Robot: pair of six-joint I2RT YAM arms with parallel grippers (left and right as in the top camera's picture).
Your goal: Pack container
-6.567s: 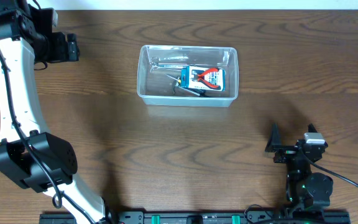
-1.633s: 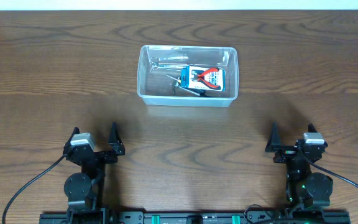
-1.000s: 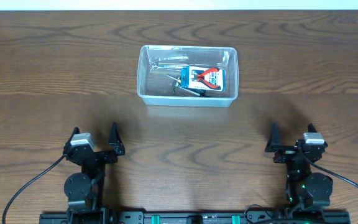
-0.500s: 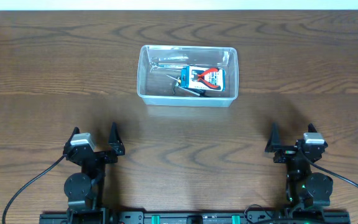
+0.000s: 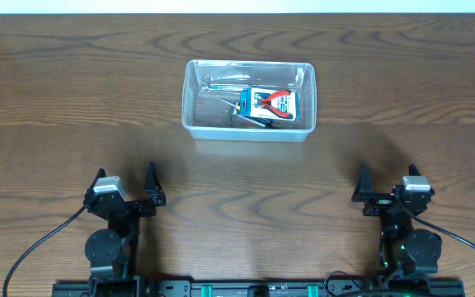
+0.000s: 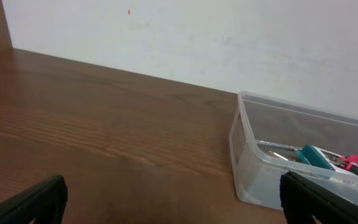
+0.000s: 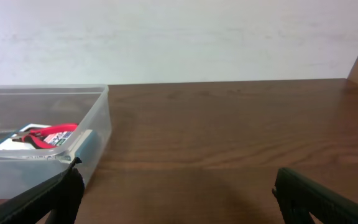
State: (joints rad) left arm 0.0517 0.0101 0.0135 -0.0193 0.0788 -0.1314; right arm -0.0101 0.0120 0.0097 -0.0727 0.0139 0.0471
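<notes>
Resting at the near edge of the wooden table [image 5: 72,99], both arms are folded back at their bases, well apart from each other and from the container [image 5: 248,133]. The left gripper [image 5: 125,176] sits at the near left with its two dark fingers spread wide and nothing between them. The right gripper [image 5: 388,176] sits at the near right, its fingers likewise standing wide apart and bare.

The container, a clear plastic tub with rounded corners and a rim, stands upright on the far half of the table, roughly midway between the two arms. Inside it, toward its right side, lies a blue-and-white box [image 5: 251,100] with red-handled pliers [image 5: 276,100] on top of it. A thin silvery metal tool [image 5: 225,80] lies along the far wall of the tub, and a slim dark tool with a yellow spot at one end rests beside the box; what it is I cannot tell.

From the left wrist camera, the left gripper [image 6: 173,205] shows only its two fingertips at the bottom corners, with bare tabletop between them and the container [image 6: 253,180] ahead to the right. From the right wrist camera, the right gripper [image 7: 179,205] is framed the same way, and the container [image 7: 98,134] sits ahead to the left, the red handles visible through its wall. A white wall [image 6: 229,37] rises behind the table.
</notes>
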